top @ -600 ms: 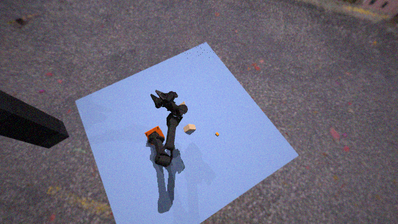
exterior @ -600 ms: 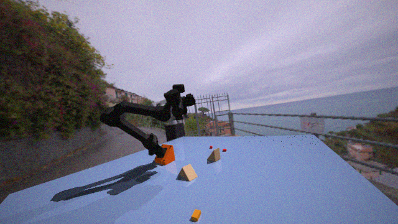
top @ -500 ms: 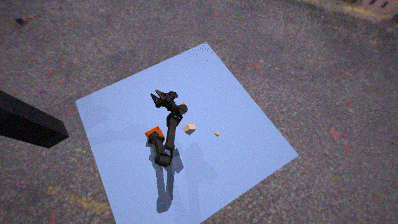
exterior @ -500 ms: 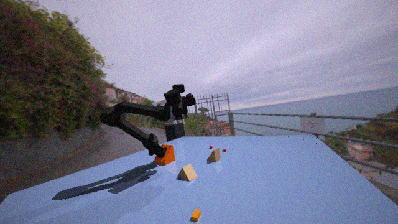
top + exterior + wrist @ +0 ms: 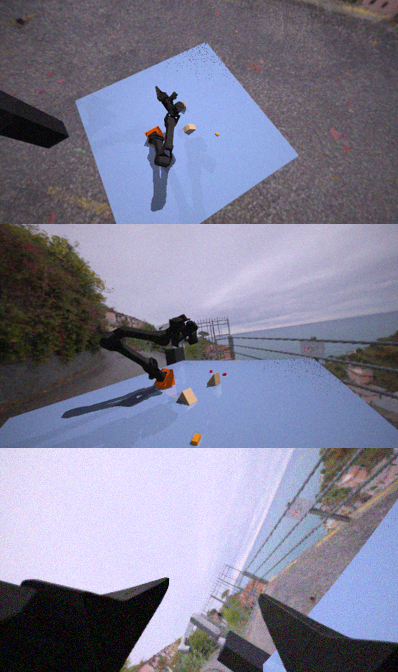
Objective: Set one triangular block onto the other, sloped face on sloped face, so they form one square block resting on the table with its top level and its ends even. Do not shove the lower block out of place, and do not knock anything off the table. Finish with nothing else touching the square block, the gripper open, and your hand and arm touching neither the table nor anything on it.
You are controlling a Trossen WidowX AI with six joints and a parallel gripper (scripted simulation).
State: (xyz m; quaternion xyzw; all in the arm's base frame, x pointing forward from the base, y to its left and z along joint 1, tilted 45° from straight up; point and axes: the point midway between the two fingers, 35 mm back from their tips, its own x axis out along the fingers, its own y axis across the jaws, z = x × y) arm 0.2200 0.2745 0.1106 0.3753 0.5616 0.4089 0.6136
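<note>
Two triangular blocks, unjoined, on a blue surface [image 5: 233, 124] [image 5: 264, 410] [image 5: 365, 593]; one arm, one tool.

Top view. Tool [image 5: 166, 89] [image 5: 185, 330] [image 5: 213, 589]: spread, nothing pinched, fingers aimed toward 11 o'clock. Near block [image 5: 189, 128] [image 5: 188, 397]: pale wood, at 5 o'clock from the tool, well apart, therefore behind its pointing direction. Far block [image 5: 184, 106] [image 5: 214, 379]: mostly hidden beneath the wrist, at 4 to 5 o'clock from the tool. Arm [image 5: 169, 134] [image 5: 137, 333]: folded, elbow at 6 o'clock, forearm running up to 12. Orange base [image 5: 158, 128] [image 5: 169, 376]: at 9 o'clock from the near block. Small orange piece [image 5: 217, 134] [image 5: 196, 439]: at 4 o'clock from the near block, apart.

Exterior view. Tool carried high over the surface, touching neither block. Near block at 6 o'clock below it; far block at 5 o'clock, its upright face toward 3 o'clock. Long axes: not securely readable. Two red bits [image 5: 211, 371] [image 5: 224, 374] lie beyond the far block.

Wrist view. Fingers apart, roughly level aim; surface only at 3 to 4 o'clock, neither block in sight. Judged requirement: swing the tool back and tip it downward before any grasp.
</note>
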